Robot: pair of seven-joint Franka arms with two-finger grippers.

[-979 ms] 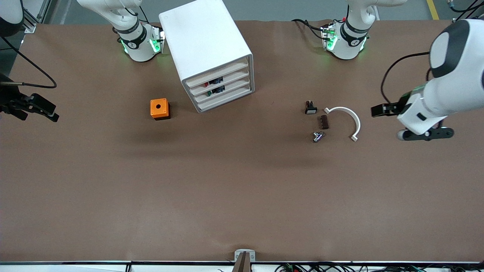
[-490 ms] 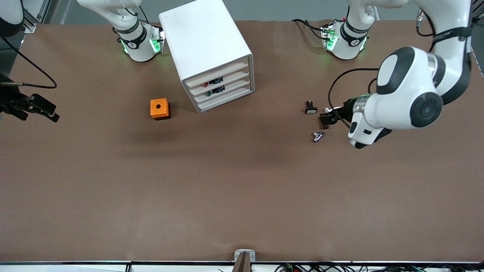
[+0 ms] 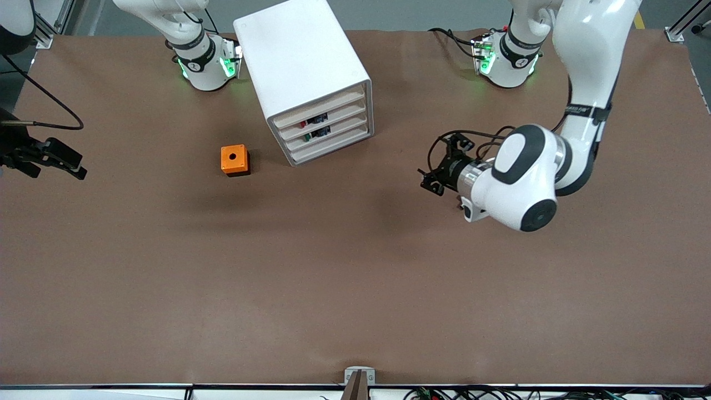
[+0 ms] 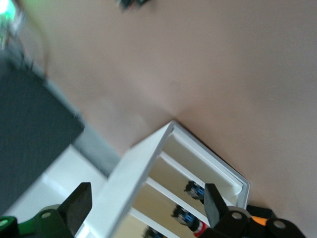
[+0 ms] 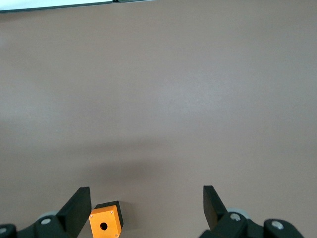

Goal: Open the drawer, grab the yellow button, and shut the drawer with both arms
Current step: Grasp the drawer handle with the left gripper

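The left gripper [image 3: 431,179] has swung in toward the drawer cabinet [image 3: 311,83], fingers spread and empty. The right gripper [image 3: 61,161] waits, fingers spread. Drawers remain shut (button [image 3: 303,124] inside), so opening looks next.

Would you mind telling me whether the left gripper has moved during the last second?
Yes. The left gripper has swung from near the left arm's end of the table toward the white drawer cabinet, fingers open.

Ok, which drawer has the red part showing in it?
The second drawer from the top: a red part shows at its front. The drawer below shows a green part instead, and the top and bottom ones show nothing.
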